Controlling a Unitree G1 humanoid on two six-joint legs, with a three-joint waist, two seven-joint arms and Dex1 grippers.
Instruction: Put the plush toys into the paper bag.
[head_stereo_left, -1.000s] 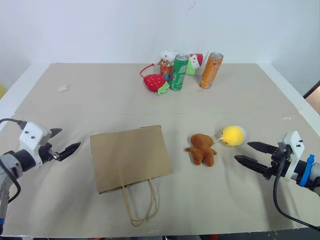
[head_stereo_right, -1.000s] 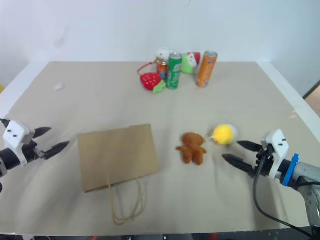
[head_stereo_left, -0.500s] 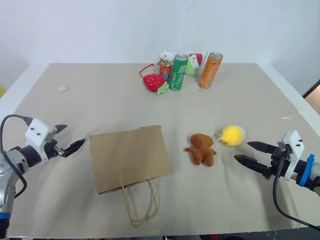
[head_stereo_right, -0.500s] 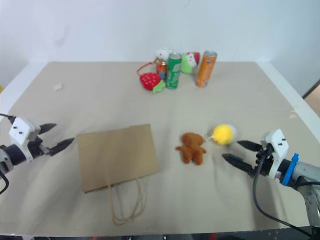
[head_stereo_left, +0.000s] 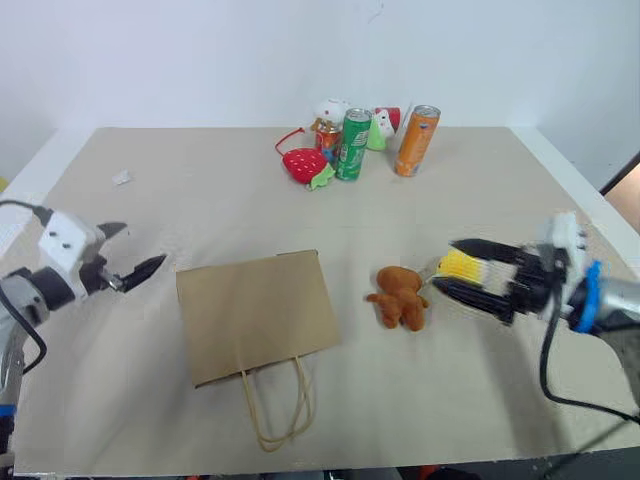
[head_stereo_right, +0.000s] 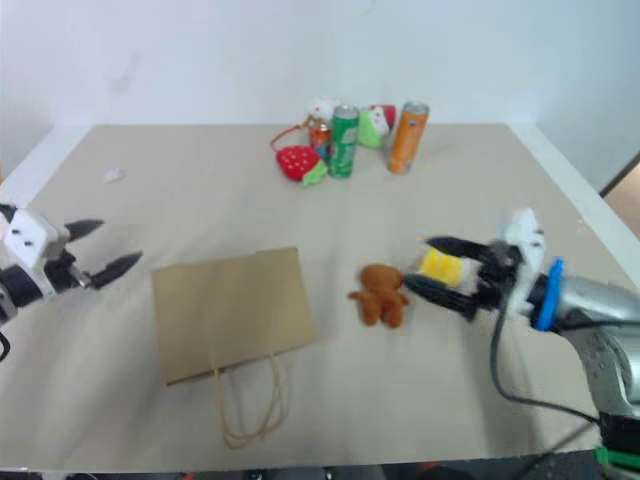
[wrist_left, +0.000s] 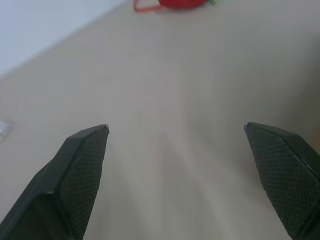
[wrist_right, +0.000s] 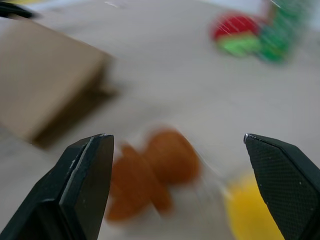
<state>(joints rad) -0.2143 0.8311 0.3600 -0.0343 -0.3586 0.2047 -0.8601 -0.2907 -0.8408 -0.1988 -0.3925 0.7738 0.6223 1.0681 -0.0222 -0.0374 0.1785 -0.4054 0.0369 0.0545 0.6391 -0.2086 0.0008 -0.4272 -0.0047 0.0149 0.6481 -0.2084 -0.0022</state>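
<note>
Reaching leftward, the right gripper (head_stereo_left: 448, 268), jaws apart, passes above the ball (head_stereo_left: 462, 265); the brown plush (head_stereo_left: 400, 297) lies just left, the bag (head_stereo_left: 258, 312) beyond.

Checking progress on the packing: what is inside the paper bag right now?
The paper bag lies flat and looks empty, though its inside is hidden. The brown plush and the yellow plush ball still lie beside it.

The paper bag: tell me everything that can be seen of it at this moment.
The paper bag is plain brown kraft paper, lying flat and folded shut on the beige table, slightly skewed. Two thin beige cord loop handles trail from its near edge toward the robot. Nothing rests on it or touches it: the open left gripper hovers off to its left, and the brown plush lies apart on its right.
</note>
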